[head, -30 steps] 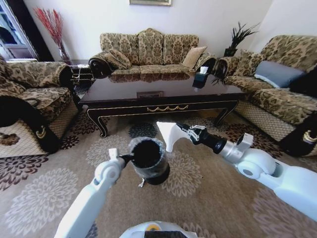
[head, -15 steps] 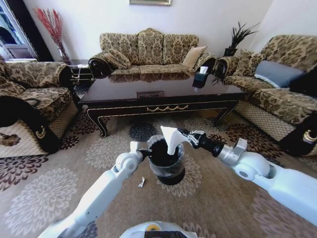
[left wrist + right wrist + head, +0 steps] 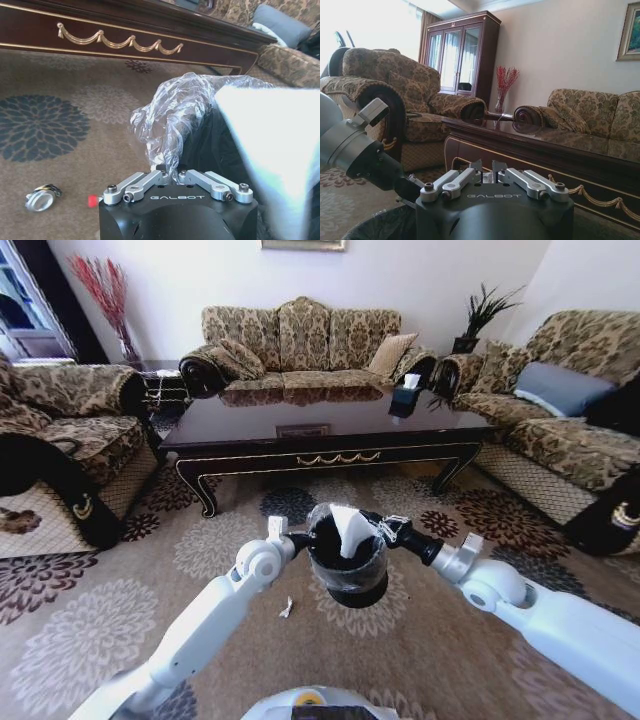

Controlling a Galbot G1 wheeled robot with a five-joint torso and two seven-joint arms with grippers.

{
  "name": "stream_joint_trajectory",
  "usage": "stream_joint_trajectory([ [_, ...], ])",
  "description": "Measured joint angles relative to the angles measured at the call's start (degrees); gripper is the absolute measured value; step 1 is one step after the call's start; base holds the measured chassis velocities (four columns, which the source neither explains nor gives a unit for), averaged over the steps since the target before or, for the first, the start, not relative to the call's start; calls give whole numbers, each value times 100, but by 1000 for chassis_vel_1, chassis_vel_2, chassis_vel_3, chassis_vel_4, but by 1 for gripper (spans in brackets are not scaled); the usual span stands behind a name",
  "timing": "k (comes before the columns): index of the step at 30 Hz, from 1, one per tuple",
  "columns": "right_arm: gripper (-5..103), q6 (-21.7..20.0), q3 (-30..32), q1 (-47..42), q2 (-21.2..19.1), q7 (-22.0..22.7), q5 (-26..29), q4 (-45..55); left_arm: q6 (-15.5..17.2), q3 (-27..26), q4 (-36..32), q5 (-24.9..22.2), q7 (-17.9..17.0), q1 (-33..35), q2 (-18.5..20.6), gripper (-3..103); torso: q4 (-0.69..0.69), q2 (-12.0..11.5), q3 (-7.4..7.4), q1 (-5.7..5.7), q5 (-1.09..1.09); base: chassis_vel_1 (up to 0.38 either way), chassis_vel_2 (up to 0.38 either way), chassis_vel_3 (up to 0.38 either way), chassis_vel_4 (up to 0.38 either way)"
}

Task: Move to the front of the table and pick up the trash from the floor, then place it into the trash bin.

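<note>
Head view: the left pincer [image 3: 292,537] grips the trash bin [image 3: 348,562] by its rim, above the floor [image 3: 90,640] before the table [image 3: 320,430]. The right pincer [image 3: 372,525] holds white tissue [image 3: 347,529] over the bin's mouth. Left wrist view: a silvery piece [image 3: 41,198] lies on the carpet.
</note>
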Motion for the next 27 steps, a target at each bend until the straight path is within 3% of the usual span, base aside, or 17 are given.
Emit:
stream_joint_trajectory([
  [4, 28, 1, 2, -58, -4, 3, -11, 65, 9, -35, 5, 16, -17, 57, -1, 2, 0, 0, 0, 0, 0, 0, 0, 0, 0],
  [6, 28, 10, 21, -72, -7, 4, -10, 88, 9, -42, 25, 30, -17, 77, -8, 2, 0, 0, 0, 0, 0, 0, 0, 0, 0],
  [9, 44, 48, 201, -128, -22, 57, 63, 199, 9, -88, 106, 120, -17, 171, -26, 2, 0, 0, 0, 0, 0, 0, 0, 0, 0],
  [13, 55, 29, 489, -211, -20, 180, 209, 227, 15, -205, 114, 175, -21, 267, -9, 2, -1, 0, 0, 0, -1, 0, 0, 0, 0],
  [18, 78, -141, 1170, -286, 119, 338, 487, 55, 95, -704, -207, 136, -185, 606, 127, 2, -2, 0, 0, 0, -2, 0, 0, 0, 0],
  [21, 83, -241, 1424, -314, 275, 659, 522, -75, 101, -1044, -377, 122, -281, 914, 274, 2, -1, 0, 0, 0, -2, 0, 0, 0, 0],
  [23, 93, -350, 1633, -443, 463, 994, 563, -157, 107, -1477, -542, 74, -346, 1296, 435, 2, 1, 0, 1, 0, -2, 0, 0, 0, 0],
  [24, 93, -365, 1671, -470, 493, 1037, 567, -171, 108, -1526, -558, 71, -349, 1335, 451, 2, 0, 0, 1, 1, -1, 0, 0, 0, 0],
  [25, 99, -435, 1904, -650, 699, 1219, 563, -255, 114, -2054, -707, 58, -358, 1698, 572, 2, 1, 1, 0, 0, -2, 0, 0, 0, 0],
  [27, 99, -459, 2002, -761, 815, 1257, 536, -318, 113, -2282, -765, 58, -359, 1842, 602, 2, 2, 0, 0, 0, -2, 0, 0, 0, 0],
])
